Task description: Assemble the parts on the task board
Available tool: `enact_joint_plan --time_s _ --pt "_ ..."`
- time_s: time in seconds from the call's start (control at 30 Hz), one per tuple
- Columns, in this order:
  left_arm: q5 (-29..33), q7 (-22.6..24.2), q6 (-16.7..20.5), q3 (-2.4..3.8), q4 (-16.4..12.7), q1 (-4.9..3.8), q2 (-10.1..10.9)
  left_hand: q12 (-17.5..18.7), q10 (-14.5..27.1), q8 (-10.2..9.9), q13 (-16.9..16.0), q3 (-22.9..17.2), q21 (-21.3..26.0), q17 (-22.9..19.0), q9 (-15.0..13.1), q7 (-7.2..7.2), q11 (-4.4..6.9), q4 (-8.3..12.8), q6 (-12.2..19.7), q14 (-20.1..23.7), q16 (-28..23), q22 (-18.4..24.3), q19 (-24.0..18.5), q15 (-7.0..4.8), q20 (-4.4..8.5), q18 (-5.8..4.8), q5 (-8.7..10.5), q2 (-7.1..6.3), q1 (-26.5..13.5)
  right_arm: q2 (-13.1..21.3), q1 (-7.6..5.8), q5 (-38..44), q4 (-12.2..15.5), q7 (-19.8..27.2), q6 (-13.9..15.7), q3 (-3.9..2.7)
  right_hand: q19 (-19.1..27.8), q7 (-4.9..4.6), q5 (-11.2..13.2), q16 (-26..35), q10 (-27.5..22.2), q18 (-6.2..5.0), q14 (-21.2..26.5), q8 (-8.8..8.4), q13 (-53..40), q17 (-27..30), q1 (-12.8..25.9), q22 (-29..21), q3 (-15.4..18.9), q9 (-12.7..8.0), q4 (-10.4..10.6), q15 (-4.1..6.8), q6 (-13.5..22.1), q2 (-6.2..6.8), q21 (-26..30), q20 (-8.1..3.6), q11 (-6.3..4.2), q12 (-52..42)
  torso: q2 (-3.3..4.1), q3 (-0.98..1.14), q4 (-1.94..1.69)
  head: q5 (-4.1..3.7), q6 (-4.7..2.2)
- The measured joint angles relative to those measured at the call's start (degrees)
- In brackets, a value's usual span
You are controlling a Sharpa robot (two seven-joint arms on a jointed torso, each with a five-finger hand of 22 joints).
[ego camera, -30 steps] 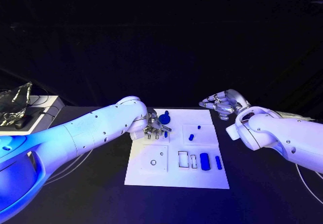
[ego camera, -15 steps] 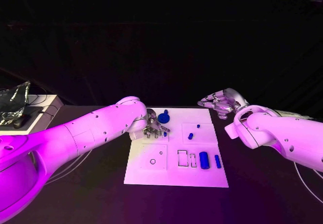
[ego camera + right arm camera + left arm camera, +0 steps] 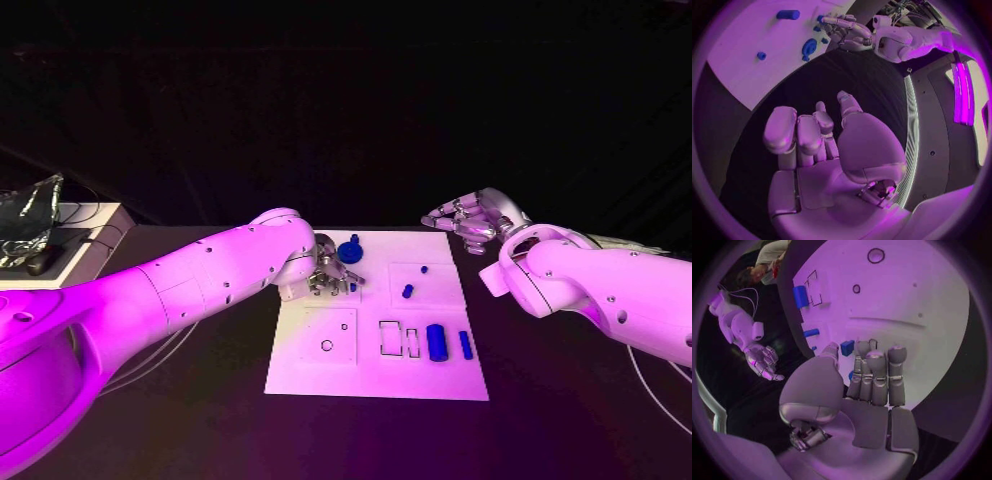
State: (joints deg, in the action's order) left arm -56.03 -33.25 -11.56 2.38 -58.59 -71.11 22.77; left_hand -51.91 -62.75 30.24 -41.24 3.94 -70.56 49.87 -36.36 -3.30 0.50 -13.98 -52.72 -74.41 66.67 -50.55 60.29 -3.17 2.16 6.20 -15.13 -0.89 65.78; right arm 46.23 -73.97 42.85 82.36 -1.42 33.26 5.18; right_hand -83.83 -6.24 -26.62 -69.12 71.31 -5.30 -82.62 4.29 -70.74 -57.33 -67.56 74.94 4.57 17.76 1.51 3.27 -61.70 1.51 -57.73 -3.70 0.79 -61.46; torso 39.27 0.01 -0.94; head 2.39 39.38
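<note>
The white task board (image 3: 378,375) lies in the middle of the black table. My left hand (image 3: 332,272) hovers over its far left part, fingers curled and close together (image 3: 873,375), holding nothing that I can see. A small blue piece (image 3: 847,347) sits just off its fingertips, and a round blue part (image 3: 351,252) lies beside it on the far side. A short blue peg (image 3: 408,291) stands mid-board. Two longer blue parts (image 3: 436,343) (image 3: 466,344) lie at the near right. My right hand (image 3: 469,218) hangs empty past the board's far right corner, fingers loosely curved (image 3: 817,135).
Outlined slots (image 3: 391,338) and a small round hole (image 3: 327,346) mark the board's near half. A pale box with a crumpled foil bag (image 3: 32,225) and cables sits at the table's far left. Bare black table surrounds the board.
</note>
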Motion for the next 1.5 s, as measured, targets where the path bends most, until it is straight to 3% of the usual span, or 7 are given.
enact_joint_plan --time_s 0.23,0.57,0.97,1.13,1.27,1.5 --pt "0.4 0.4 0.4 -0.06 0.1 0.00 0.0 0.0 0.0 0.0 0.1 0.1 0.4 -0.3 0.0 0.00 0.00 0.2 0.0 0.2 0.0 0.1 -0.2 -0.20 -0.20 0.00 0.00 0.29 0.3 -0.1 0.00 0.1 0.0 -0.1 -0.1 0.00 0.0 0.00 0.0 0.0 0.0 0.00 0.0 0.00 0.0 0.0 0.0 0.0 0.0 0.0 0.0 0.00 0.0 0.00 0.0 0.00 0.01 0.0 0.02 0.01 0.02 0.01 -0.13" --pt "1.0 1.1 1.1 -0.08 0.3 0.00 -0.1 0.0 0.5 0.0 0.3 -2.1 1.2 -1.0 -0.1 -0.30 -0.10 2.4 0.3 0.8 -0.4 0.3 -0.9 0.01 -0.11 -0.01 0.00 2.37 2.9 -0.2 0.00 0.3 -0.1 -0.2 -0.1 0.00 0.0 0.00 0.0 0.0 0.0 0.00 0.0 0.00 0.0 0.0 0.0 0.0 0.0 0.0 0.0 0.00 0.0 0.00 0.0 0.00 0.04 0.0 0.04 0.02 0.01 0.04 -0.17" --pt "1.7 1.5 1.5 -0.08 0.8 0.00 -0.4 0.0 0.5 -0.2 0.6 -2.8 1.5 -1.2 0.1 -0.30 -0.10 3.2 0.3 0.8 -0.4 0.0 -0.9 0.01 -0.11 -0.01 0.00 2.37 2.9 -0.2 0.00 0.3 -0.1 -0.4 -0.3 0.00 0.0 0.00 0.0 0.0 0.0 0.00 0.0 0.00 0.0 0.0 0.0 0.0 0.0 0.0 0.0 0.00 0.0 0.00 0.0 0.00 0.05 0.0 0.08 0.08 0.05 -0.03 -0.26" --pt "1.8 1.6 1.4 -0.09 1.1 0.00 -0.5 0.0 0.5 -0.2 0.6 -3.6 1.5 -1.0 0.2 -0.30 -0.10 3.9 0.3 0.8 -0.4 -0.3 -0.9 0.01 -0.11 -0.01 0.00 3.00 3.6 -0.3 0.00 0.3 -0.2 -0.5 -0.4 0.00 0.0 0.01 0.0 0.0 0.0 0.00 0.0 0.00 0.0 0.0 0.0 0.0 0.0 0.0 0.0 0.00 0.0 0.00 0.0 0.00 0.04 0.0 0.09 0.08 0.05 -0.07 -0.25" --pt "1.9 1.7 1.3 -0.10 1.3 -0.03 -0.6 0.0 0.7 -1.2 0.7 -6.5 1.5 -0.9 0.8 -0.30 0.10 5.4 0.3 0.8 -0.2 -0.7 -0.9 0.01 -0.11 -0.02 0.05 2.87 5.0 -0.3 0.00 0.4 -0.2 -0.5 -0.5 0.00 0.0 0.01 0.0 0.0 0.0 0.00 0.0 0.00 0.0 0.0 0.0 0.0 0.0 0.0 0.0 0.00 0.0 0.00 0.0 0.00 0.05 0.0 0.09 0.08 0.05 -0.14 -0.23" --pt "2.2 2.0 0.8 -0.07 1.7 -0.27 -0.7 0.0 0.8 -2.3 0.8 -15.7 1.5 -0.3 1.6 0.22 -0.01 8.2 -0.2 1.0 0.2 -1.8 -0.9 -0.20 -0.11 -0.02 0.27 1.56 5.4 -0.3 -0.01 0.4 -0.1 -0.5 -0.6 0.00 0.0 0.01 0.0 0.0 0.1 0.00 0.0 0.00 -0.1 0.0 0.3 0.0 0.0 0.0 0.0 0.00 0.0 -0.31 0.0 0.00 0.05 0.0 0.12 0.08 0.05 -0.21 -0.19"
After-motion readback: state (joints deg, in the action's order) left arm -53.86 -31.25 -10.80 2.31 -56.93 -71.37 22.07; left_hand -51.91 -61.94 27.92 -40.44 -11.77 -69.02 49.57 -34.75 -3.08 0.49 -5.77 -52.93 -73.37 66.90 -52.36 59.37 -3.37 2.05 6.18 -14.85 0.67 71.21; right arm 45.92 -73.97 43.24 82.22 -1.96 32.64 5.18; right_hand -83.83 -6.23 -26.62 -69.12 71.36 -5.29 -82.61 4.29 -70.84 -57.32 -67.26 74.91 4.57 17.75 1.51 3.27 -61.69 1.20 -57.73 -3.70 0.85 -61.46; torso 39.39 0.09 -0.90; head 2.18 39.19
